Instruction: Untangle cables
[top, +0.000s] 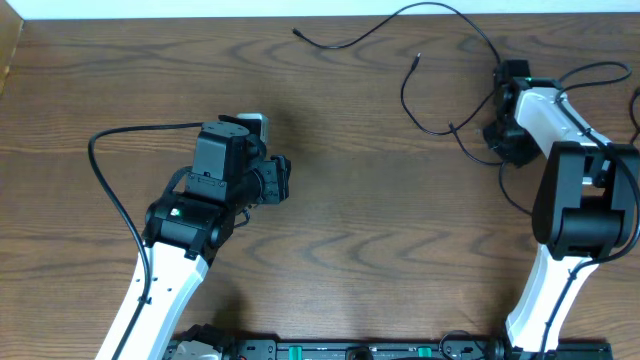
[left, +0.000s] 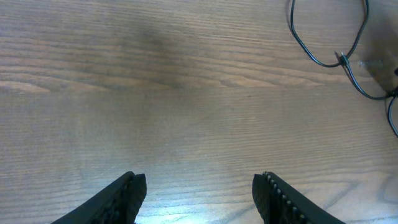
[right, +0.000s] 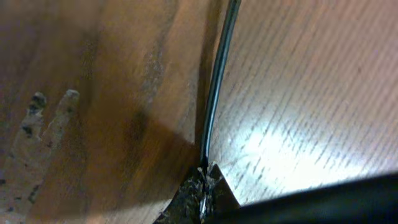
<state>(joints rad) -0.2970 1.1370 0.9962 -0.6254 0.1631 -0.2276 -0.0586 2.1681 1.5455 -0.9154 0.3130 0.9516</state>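
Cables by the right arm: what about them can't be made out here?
Overhead: the right arm covers its own jaws and the cables beneath; which strand lies on top is too thin to tell.
Right wrist: the pinched cable leaves by the top edge; the view is blurred.
Left wrist: a cable loop is cut by the top and right edges.

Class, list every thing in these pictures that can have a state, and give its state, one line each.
Left pincer: open, holding nothing.
Right pincer: shut on black cable.
Cables: loose looping strands lying on the table, crossing near the right arm, three ends lying free.
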